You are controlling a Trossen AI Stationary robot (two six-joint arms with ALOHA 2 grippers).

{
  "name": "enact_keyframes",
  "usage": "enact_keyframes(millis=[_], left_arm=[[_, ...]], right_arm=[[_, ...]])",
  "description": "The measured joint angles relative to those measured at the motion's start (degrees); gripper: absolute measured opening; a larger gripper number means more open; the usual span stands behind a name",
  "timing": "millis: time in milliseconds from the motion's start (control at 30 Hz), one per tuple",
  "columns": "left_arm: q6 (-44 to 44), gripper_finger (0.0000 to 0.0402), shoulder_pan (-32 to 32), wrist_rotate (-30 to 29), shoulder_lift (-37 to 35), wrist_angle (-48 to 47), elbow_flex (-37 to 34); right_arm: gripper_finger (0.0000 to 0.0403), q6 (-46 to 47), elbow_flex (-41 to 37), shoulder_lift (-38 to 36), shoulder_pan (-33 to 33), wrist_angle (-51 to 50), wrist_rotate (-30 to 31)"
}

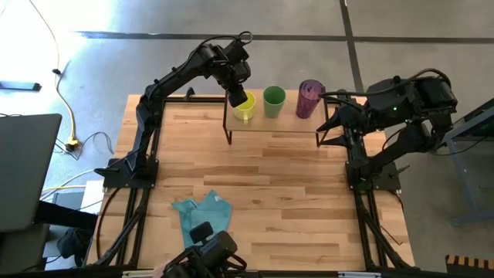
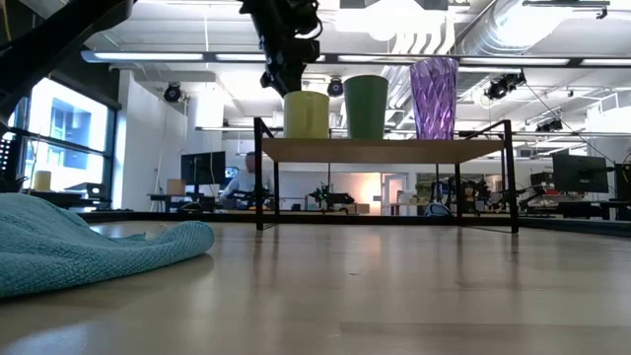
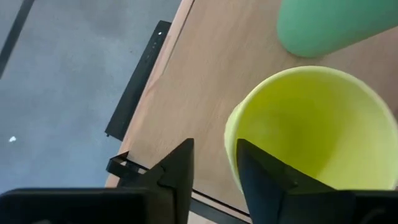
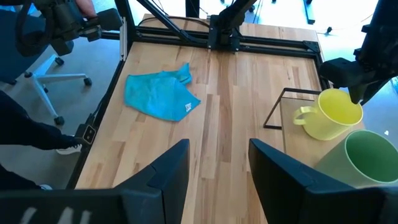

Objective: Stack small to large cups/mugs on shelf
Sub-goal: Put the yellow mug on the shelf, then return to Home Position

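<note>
I see the shelf (image 1: 272,123) standing at the far edge of the bench (image 1: 270,201), its front legs down on the wood. On the shelf, three vessels stand upright in a row: the yellow mug (image 1: 245,107) at one end, the green cup (image 1: 273,101) in the middle, the purple tumbler (image 1: 309,98) at the other end. Small gaps separate them, and none is stacked in another. In the left wrist view the mug's inside looks empty, and the cup's inside looks empty in the right wrist view; I cannot tell what the tumbler holds.

My left gripper (image 1: 237,98) is over the shelf's mug end, fingers slightly parted, one finger (image 3: 264,180) inside the mug's rim and the other outside it. The mug's base is on the board, near the shelf's end edge.

My right gripper (image 1: 330,127) waits just off the shelf's tumbler end, fingers spread and holding nothing.

In front of the shelf the bench is bare wood, apart from a teal cloth (image 1: 202,213) lying well away near the bench's near edge.
</note>
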Motion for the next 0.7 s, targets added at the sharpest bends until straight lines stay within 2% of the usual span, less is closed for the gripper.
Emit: enact_keyframes(millis=[200,367,700], left_arm=[[-0.14,0.0135,0.02,-0.41,0.0,0.0,0.0],[-0.59,0.0131,0.02,-2.05,0.0,0.44,0.0],[-0.79,0.0124,0.02,-1.18,0.0,1.53,0.0]], right_arm=[[0.0155,0.0,0.0,0.0,0.02,0.0,0.0],[0.0155,0.0,0.0,0.0,0.02,0.0,-0.02],[0.0155,0.63,0.0,0.0,0.02,-0.96,-0.02]])
